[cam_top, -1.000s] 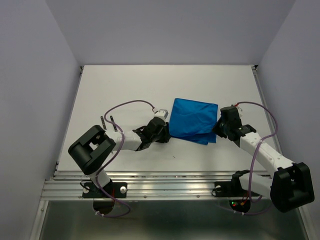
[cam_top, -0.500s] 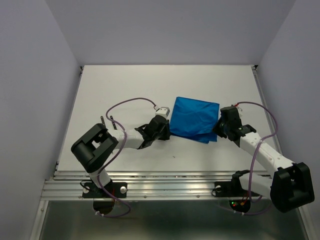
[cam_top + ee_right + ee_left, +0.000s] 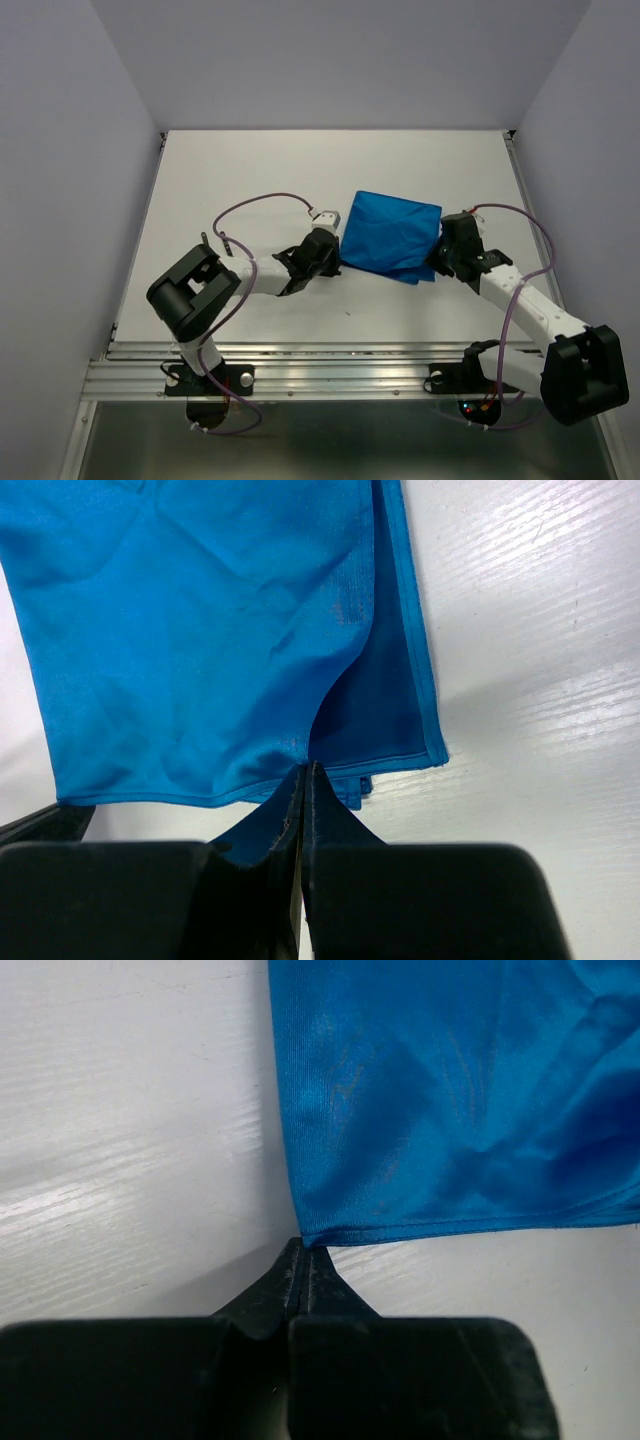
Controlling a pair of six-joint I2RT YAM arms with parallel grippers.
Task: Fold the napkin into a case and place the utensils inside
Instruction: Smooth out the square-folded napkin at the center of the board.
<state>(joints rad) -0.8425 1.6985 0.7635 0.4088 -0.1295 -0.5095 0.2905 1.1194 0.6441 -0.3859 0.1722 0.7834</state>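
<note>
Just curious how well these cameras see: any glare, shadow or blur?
Top view: even light, sharp, hardly any shadow. Left wrist view: napkin crisp with sheen, left gripper slightly soft up close. Right wrist view: bright streaks on the table.

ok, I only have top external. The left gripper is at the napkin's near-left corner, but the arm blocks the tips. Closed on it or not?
Observer: In the left wrist view, the left gripper is shut, tips meeting right at the corner of the napkin. It looks like a pinch on just the very tip.
Operator: and the right one?
Observer: In the right wrist view, the right gripper is shut on the near edge. The top layer's edge draws in to the tips there.
Operator: single layer there?
Observer: No. A darker lower layer with its own hem shows beside the top one, so the cloth is folded over.
</note>
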